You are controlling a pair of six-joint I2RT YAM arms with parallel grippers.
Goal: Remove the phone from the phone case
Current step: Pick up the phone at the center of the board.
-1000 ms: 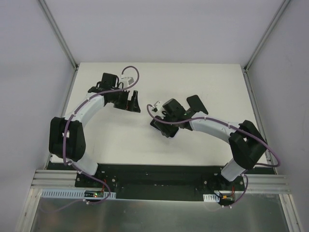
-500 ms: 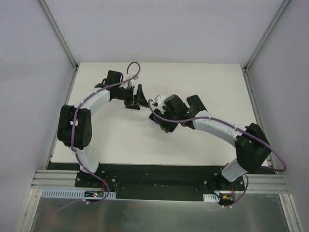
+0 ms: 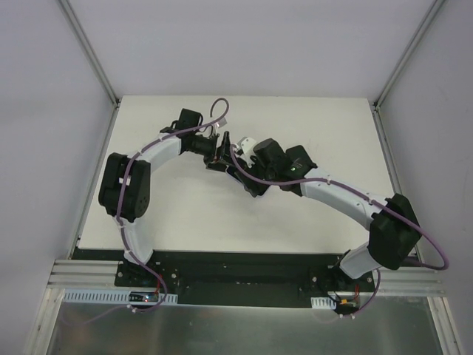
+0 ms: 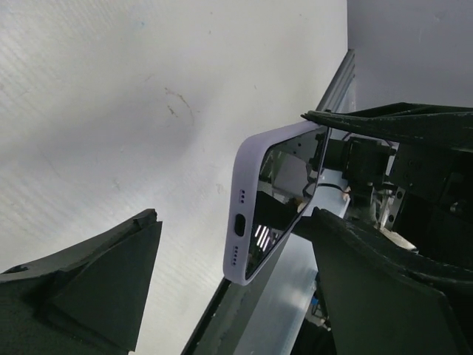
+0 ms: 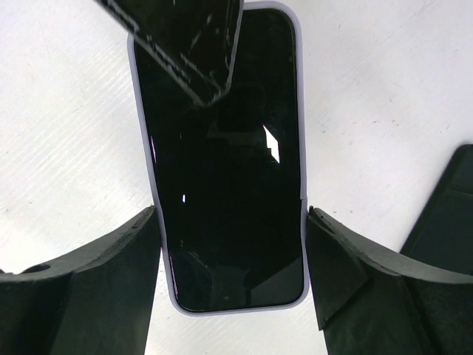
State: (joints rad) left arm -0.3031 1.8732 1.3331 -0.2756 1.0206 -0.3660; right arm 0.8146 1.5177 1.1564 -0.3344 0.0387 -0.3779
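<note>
The phone, black screen up, sits in a lilac case. My right gripper is shut on the case's two long sides and holds it above the table. In the left wrist view the cased phone shows edge-on, its port end towards the camera. My left gripper is open, one finger on each side of the phone and neither touching it. One left finger crosses over the phone's far end. In the top view both grippers, left and right, meet at the table's middle and the arms mostly hide the phone.
The white table has metal frame posts at its far corners. A dark flat shape lies at the right edge of the right wrist view. The black base rail runs along the near edge.
My left arm has swung right, bringing its open gripper round the phone. My right gripper has carried the phone a little farther back.
</note>
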